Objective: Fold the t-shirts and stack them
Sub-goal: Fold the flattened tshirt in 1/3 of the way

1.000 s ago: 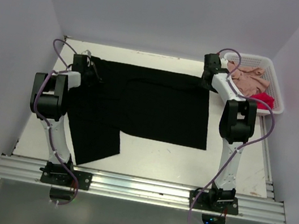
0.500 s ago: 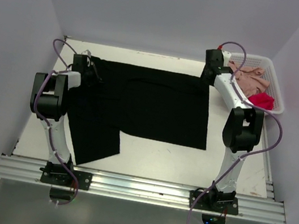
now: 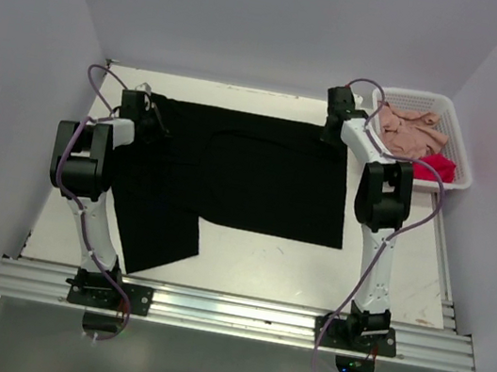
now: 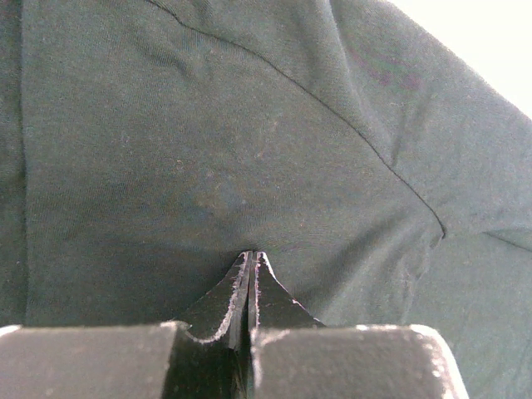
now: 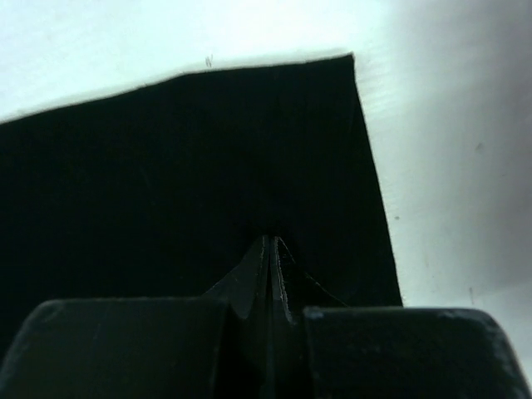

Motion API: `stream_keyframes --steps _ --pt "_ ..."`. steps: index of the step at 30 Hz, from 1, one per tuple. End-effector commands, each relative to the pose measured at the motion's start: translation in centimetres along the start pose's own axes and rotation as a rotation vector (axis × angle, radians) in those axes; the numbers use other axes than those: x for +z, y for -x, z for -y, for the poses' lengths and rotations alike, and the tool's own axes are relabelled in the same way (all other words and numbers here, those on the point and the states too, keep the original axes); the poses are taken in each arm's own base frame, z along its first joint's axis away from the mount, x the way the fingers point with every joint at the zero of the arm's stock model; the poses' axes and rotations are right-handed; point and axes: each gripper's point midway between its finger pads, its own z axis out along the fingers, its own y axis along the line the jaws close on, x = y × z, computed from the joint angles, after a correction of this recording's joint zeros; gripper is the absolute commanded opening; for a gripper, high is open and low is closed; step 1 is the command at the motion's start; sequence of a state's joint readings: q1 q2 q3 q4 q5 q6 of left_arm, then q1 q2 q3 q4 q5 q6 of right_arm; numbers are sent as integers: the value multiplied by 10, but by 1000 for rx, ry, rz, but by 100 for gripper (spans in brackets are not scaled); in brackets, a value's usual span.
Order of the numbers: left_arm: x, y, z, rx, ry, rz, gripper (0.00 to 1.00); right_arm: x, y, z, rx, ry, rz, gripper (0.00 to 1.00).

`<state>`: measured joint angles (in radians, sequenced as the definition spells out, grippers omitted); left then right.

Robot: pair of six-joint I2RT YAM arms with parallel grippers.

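- Top view: the black shirt (image 3: 251, 172) lies spread flat on the table (image 3: 255, 263), covering most of its far half. One part of it reaches toward the near left.
- Top view: my left pincer (image 3: 149, 114) is down on the far left end of the black shirt. My right pincer (image 3: 331, 129) is down at the shirt's far right corner.
- Top view: a white basket (image 3: 459, 135) sits at the far right of the table, just right of my right arm. A crumpled pink shirt (image 3: 410, 132) lies in it, with a red shirt (image 3: 436, 166) at its near side.
- Left wrist view: my left pincer (image 4: 251, 258) has its fingers pressed together. Their tips pinch the black shirt (image 4: 208, 150), and the cloth puckers where they meet it.
- Left wrist view: a seam runs slantwise across the cloth beyond the tips. A bare patch of table (image 4: 486, 33) shows at the upper right.
- Right wrist view: my right pincer (image 5: 270, 246) also has its fingers pressed together, with the tips down on the black shirt (image 5: 183, 166). They sit just inside the shirt's right edge and near its corner.
- Right wrist view: the cloth is too dark for me to tell whether any of it is caught between the tips. Bare table (image 5: 449, 125) lies beyond the far and right edges of the shirt.
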<state>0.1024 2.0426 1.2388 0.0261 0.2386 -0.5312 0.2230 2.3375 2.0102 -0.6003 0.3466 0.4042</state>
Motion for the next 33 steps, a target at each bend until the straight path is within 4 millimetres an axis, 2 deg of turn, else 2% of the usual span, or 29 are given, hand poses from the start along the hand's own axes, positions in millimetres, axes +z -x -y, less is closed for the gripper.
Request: stream_keyframes --steps 1,3,4,14,15,23,26,27,28,30,31,33 --pt "-1 3 -22 9 83 15 0 -1 -1 -4 19 21 -23 0" --pt "-1 3 -23 9 84 15 0 -3 -3 -1 20 17 -25 0" --pt "-1 3 -23 9 85 14 0 -2 -12 3 15 5 -40 0" --pt "0 4 -23 9 86 16 0 -20 -16 37 8 -120 -3 0" --pt "-2 -4 -27 2 102 -12 0 -21 -16 40 5 -135 -1 0" --pt "-3 -1 -25 3 101 -8 0 -29 -25 58 4 -207 -3 0" --pt "-9 7 -18 9 82 14 0 -47 -14 63 34 -197 54 0" --pt "-12 11 -13 13 63 24 0 -69 4 66 65 -180 116 0" --pt "-20 17 -7 18 49 44 0 -73 -4 71 58 -183 117 0" --pt "-30 34 8 34 4 107 0 -91 8 75 82 -164 177 0" --pt "-43 46 18 42 -19 142 0 -111 18 78 99 -144 214 0" --pt "-58 53 30 52 -45 164 0 -125 8 81 97 -117 209 0"
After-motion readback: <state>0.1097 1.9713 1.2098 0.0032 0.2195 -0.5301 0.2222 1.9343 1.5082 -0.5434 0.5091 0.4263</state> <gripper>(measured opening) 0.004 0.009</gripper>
